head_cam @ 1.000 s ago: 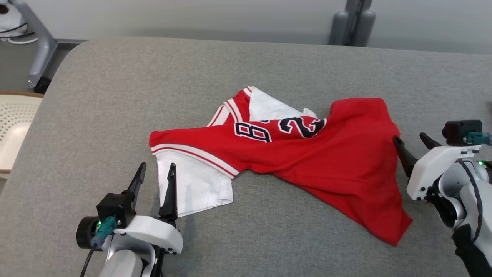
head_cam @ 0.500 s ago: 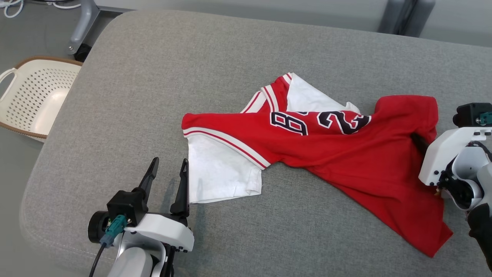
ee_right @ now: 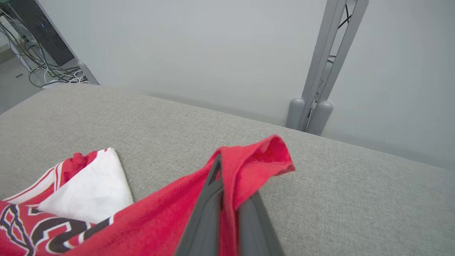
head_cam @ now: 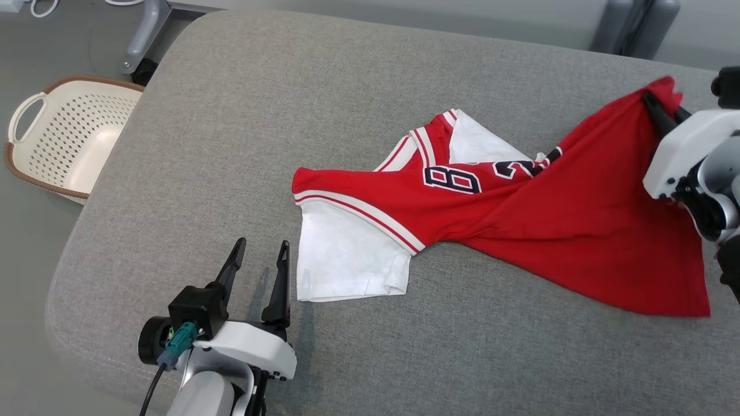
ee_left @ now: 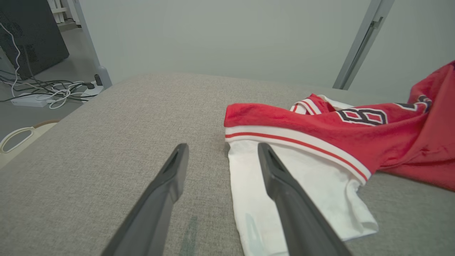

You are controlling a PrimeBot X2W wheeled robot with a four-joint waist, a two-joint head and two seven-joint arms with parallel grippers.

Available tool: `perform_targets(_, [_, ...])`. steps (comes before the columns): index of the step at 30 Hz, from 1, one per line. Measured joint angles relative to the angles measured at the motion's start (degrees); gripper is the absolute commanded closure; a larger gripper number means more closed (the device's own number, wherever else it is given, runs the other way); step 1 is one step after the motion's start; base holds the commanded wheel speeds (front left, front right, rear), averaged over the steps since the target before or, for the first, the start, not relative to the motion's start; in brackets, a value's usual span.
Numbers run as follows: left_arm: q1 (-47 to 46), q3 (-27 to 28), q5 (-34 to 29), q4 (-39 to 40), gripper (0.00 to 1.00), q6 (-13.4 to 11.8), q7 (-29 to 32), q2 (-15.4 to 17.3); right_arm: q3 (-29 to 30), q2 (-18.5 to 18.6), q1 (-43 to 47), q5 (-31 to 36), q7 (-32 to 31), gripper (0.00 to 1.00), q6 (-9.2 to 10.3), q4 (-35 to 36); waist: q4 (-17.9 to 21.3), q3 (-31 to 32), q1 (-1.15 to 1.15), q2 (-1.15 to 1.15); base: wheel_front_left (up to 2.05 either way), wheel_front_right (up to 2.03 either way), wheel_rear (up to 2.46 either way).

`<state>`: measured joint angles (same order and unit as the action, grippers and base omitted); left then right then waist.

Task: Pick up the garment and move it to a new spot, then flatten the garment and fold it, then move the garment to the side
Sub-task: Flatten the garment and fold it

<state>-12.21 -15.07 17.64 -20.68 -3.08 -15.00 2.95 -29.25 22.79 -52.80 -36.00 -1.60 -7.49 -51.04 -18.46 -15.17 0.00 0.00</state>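
Step one is on the go: the pick-up & move. The right hand (head_cam: 658,105) is pinched shut on a red corner of the garment (head_cam: 520,225), over at the far right of the grey padded counter (head_cam: 231,115). That corner is up off the surface, w/ the cloth running taut down from it. In the right wrist view the red fold is bunched over the two dark fingers, jaws closed w/ fabric between them.

The rest of the garment (red jersey, white panels, dark numbers) lies mid-counter, twisted through the middle. Its white sleeve (head_cam: 347,266) sits flat at the near-left end.

The left hand (head_cam: 262,244) is wide open & holds nothing. It's low over the counter, just beside the white sleeve's edge. In the left wrist view one finger overlaps the white cloth; can't tell if it actually touches.

Next move, as I read it: a one-corner grip will prob. only drag the jersey & twist it more. So the left hand likely needs to close on the sleeve or hem right next to it, then both lift together & carry to the new spot. The right pinch looks thin and may slip under load. Flattening, folding & the shift aside aren't started yet. A cream basket (head_cam: 58,138) sits on the floor off to the left, not in play.
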Motion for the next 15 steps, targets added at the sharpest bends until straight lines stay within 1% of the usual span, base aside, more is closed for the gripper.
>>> perform_targets(8, [0.00, -0.16, -0.52, -0.33, 0.00, 0.34, 0.00, -0.09, -3.97, -2.09, -7.81, -0.23, 7.26, 1.00, 0.00, -0.33, 0.77, 0.75, 0.00, 0.00, 0.00, 0.00, 0.00])
perform_targets(12, [0.00, -0.25, -0.52, -0.48, 0.00, 0.44, 0.00, -0.10, -5.46, -3.48, -8.88, -1.94, 9.29, 1.00, 0.00, 0.08, 1.23, 1.22, 0.00, 0.00, 0.00, 0.00, 0.00])
perform_targets(15, [0.08, -0.46, -0.51, -0.49, 0.00, 0.42, 0.00, -0.11, -8.45, -3.81, -7.82, -3.61, 10.06, 1.00, 0.00, 1.52, 1.72, 1.77, 0.00, 0.00, 0.00, 0.00, 0.00])
